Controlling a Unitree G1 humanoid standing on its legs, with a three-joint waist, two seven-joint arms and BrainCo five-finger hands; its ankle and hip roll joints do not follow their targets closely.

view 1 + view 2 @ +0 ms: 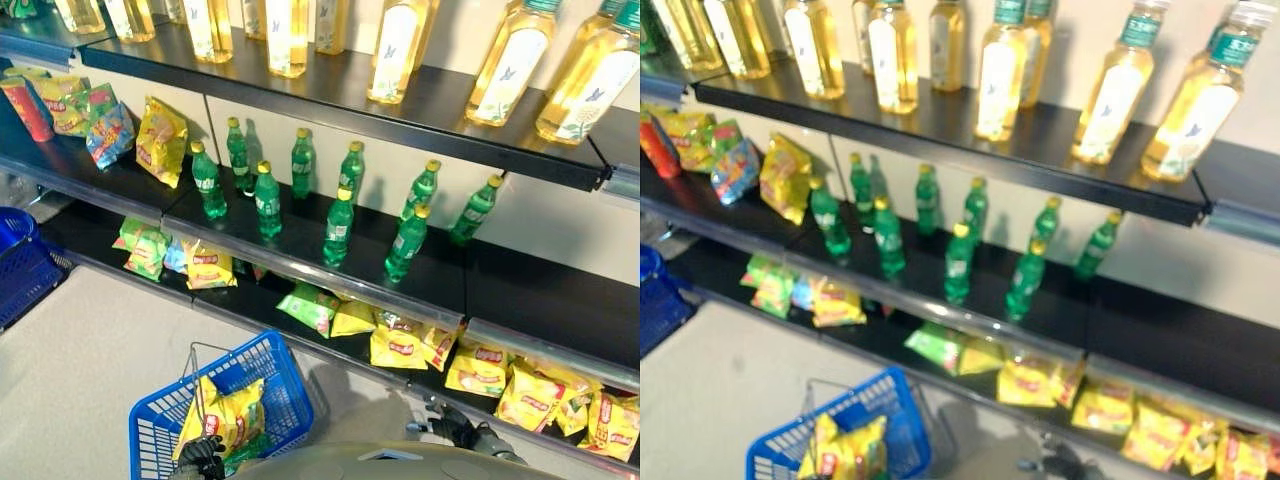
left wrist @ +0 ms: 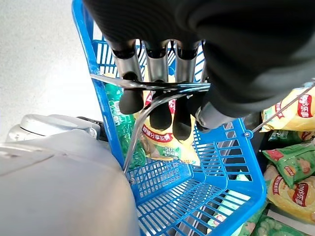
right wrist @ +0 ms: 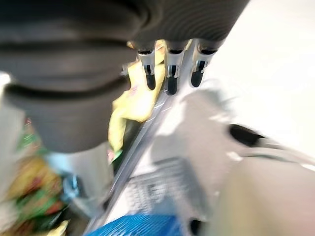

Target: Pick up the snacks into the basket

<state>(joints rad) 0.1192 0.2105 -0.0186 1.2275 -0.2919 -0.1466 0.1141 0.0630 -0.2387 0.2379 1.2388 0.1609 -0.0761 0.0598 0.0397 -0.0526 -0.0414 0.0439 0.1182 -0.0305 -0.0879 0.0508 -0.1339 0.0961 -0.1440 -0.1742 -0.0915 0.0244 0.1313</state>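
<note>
A blue plastic basket [image 1: 262, 375] hangs low in front of me by its metal handle [image 2: 147, 86], and my left hand [image 1: 203, 455] is shut on that handle. Yellow snack bags [image 1: 232, 412] and a green bottle [image 2: 118, 118] lie inside it. More yellow snack bags [image 1: 398, 345] and a green bag [image 1: 308, 306] lie along the bottom shelf [image 1: 590, 322]. My right hand [image 1: 452, 424] hovers low near that shelf's front edge, fingers [image 3: 171, 73] straight and holding nothing, with a yellow bag [image 3: 140, 96] past them.
Green bottles [image 1: 338, 228] stand on the middle shelf, with snack bags [image 1: 160, 140] and a red can [image 1: 28, 108] at its left end. Tall yellow bottles [image 1: 400, 50] line the top shelf. A second blue basket [image 1: 20, 265] stands on the floor at the left.
</note>
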